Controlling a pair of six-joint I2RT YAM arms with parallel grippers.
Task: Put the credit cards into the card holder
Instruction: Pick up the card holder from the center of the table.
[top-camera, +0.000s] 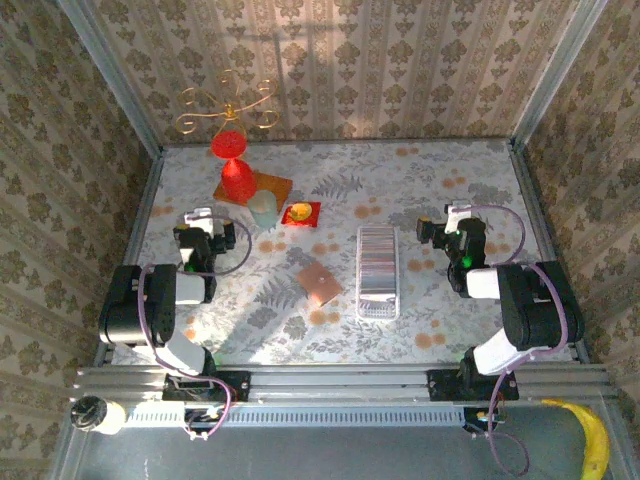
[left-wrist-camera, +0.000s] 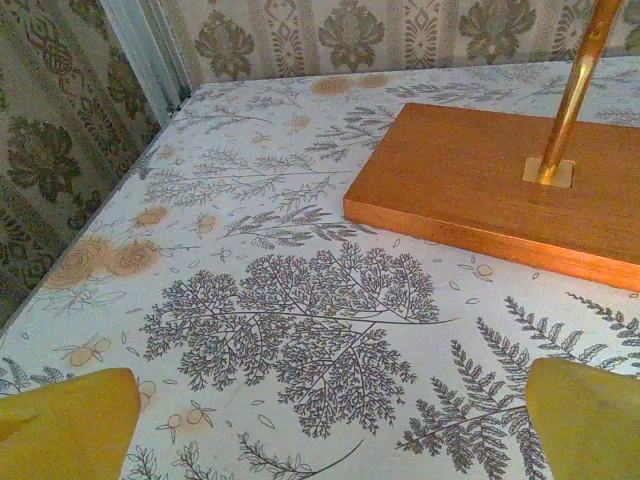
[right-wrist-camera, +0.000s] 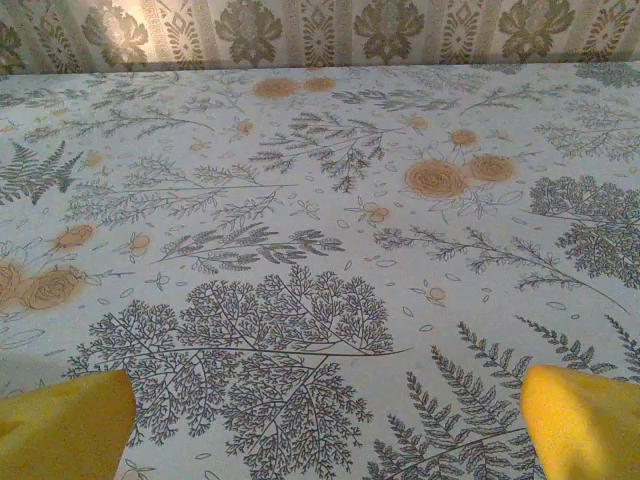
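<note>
**Top external: card holder lies mid-table between two wide-open grippers**

At left, the left gripper stands with jaws apart, holding nothing, near a wooden base bearing a red goblet. The pinkish-tan card holder lies flat at the table's middle, just left of a long clear tray. Whether its ribbed rows hold the credit cards is too small to tell. At right, the right gripper is likewise spread and empty.

A staged robot test booth — damask wallpaper in aluminium framing, floral-print tabletop — dressed like a home.
</note>
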